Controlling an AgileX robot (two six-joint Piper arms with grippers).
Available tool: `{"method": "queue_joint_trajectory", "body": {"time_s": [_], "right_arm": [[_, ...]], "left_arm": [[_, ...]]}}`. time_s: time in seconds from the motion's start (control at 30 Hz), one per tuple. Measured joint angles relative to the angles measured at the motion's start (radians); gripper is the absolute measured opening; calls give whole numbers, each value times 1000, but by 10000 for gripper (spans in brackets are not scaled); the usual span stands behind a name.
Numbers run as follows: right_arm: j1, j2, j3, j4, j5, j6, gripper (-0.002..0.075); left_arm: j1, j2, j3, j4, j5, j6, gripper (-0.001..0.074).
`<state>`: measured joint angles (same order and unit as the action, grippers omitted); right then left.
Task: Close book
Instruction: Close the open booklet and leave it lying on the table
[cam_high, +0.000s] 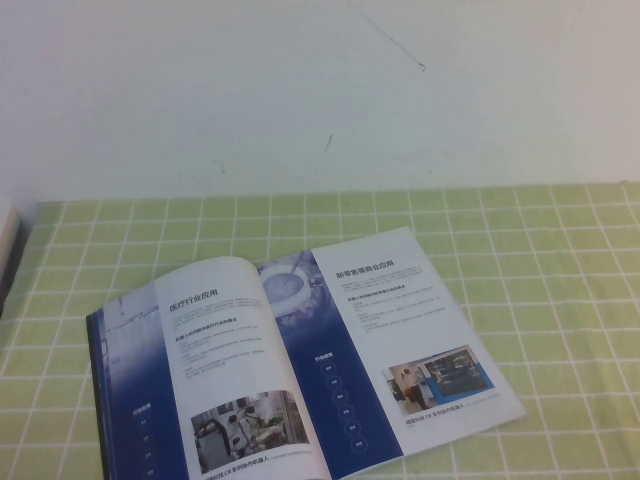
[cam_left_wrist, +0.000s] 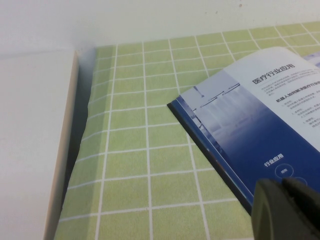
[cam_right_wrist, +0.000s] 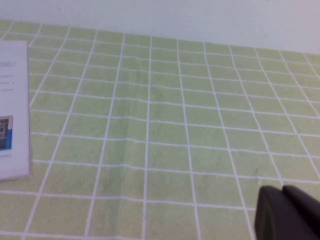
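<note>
Plainly, the book lies open and flat on the green checked cloth of the table, toward the robot's left (its left page bows up a little). The left end effector sits by the outer edge of that left page, drawn together. The right end effector, likewise drawn together, hangs over bare cloth, well apart from the right page.

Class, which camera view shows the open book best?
High view: the book shows both pages. Left wrist view, beside the left gripper, shows one corner; right wrist view, apart from the right gripper, an edge.
</note>
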<state>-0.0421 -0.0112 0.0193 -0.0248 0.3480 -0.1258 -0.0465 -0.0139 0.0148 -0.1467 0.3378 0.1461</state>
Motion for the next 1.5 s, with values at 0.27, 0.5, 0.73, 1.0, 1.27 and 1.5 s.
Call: {"method": "queue_joint_trajectory", "body": {"time_s": [0.27, 0.5, 0.73, 1.0, 1.27, 1.5], "right_arm": [[0, 0, 0, -2, 0, 0, -3], [0, 0, 0, -2, 0, 0, -3], [0, 0, 0, -2, 0, 0, -3], [0, 0, 8, -100, -62, -26, -3], [0, 0, 10, -105, -486, -24, -3], [0, 0, 10, -102, -795, 105, -3]], "left_arm": [[0, 0, 0, 0, 0, 0, -4], [0, 0, 0, 0, 0, 0, -3], [0, 0, 0, 0, 0, 0, -2], [0, 0, 4, 9, -53, 13, -2], [0, 0, 7, 11, -401, -2, -2], [0, 0, 7, 11, -575, -8, -2]]}}
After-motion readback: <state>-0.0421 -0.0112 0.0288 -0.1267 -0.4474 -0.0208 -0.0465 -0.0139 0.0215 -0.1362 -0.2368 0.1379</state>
